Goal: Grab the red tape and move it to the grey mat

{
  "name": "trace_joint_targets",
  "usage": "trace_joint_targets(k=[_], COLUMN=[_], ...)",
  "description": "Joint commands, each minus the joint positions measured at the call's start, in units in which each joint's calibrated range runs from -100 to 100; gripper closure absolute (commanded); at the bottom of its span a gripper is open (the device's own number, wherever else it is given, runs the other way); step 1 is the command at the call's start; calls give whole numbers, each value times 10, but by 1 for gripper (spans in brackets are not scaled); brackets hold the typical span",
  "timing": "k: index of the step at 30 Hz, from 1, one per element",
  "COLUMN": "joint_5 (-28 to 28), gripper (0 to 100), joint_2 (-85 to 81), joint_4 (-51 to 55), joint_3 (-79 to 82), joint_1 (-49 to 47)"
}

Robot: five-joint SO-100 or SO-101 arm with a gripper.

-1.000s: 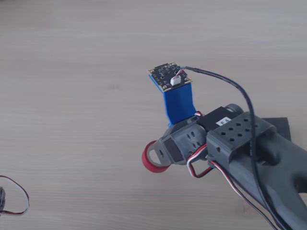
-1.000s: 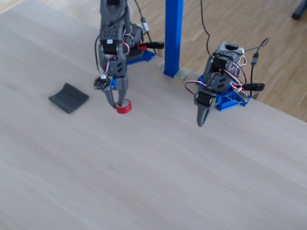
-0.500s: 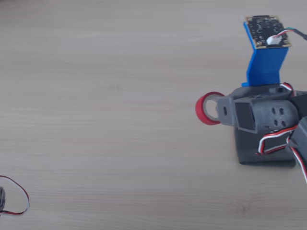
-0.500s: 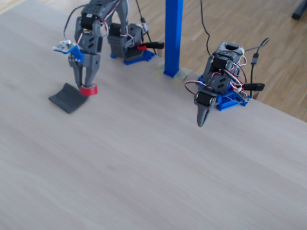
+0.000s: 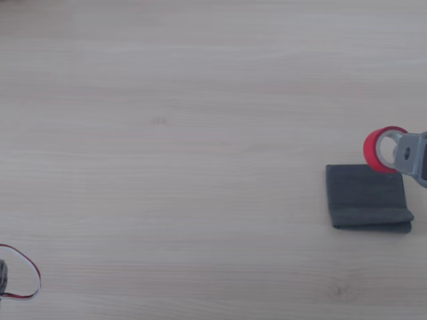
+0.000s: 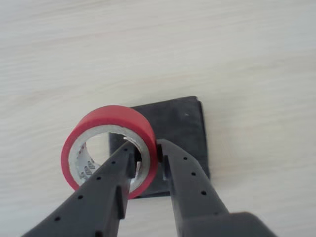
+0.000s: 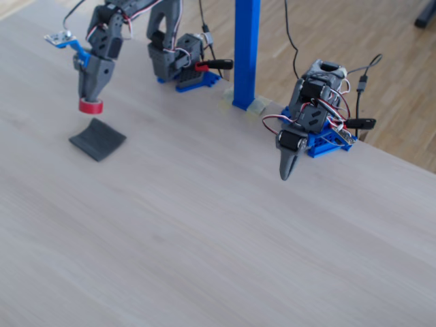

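Red tape (image 6: 109, 148) clamped in gripper (image 6: 147, 159): one finger through whitish core, other outside red wall, jaws pinching wall between them. Grab judged done. Roll airborne in fixed view (image 7: 90, 105), hanging above grey mat (image 7: 97, 139), clear of cloth. In other view, roll (image 5: 375, 148) overlaps mat's (image 5: 367, 197) upper edge at about 1 o'clock. Wrist view: mat (image 6: 182, 128) lies partly behind roll, at about 3 o'clock from it. Carry nearly finished. Left, by judgement: centre over mat, lower, release. Second idle arm (image 7: 310, 112) well apart.
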Motion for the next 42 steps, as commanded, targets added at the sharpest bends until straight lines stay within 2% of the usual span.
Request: trace_joint_targets(k=[1, 9, 13, 24, 39, 42], joint_5=[1, 2, 3, 3, 3, 3], gripper=[98, 98, 98, 98, 97, 93], joint_2=[-20, 28, 85, 205, 289, 287], joint_4=[-3, -9, -74, -141, -142, -142], joint_3=[3, 2, 4, -5, -5, -5], joint_1=[37, 83, 88, 70, 12, 2])
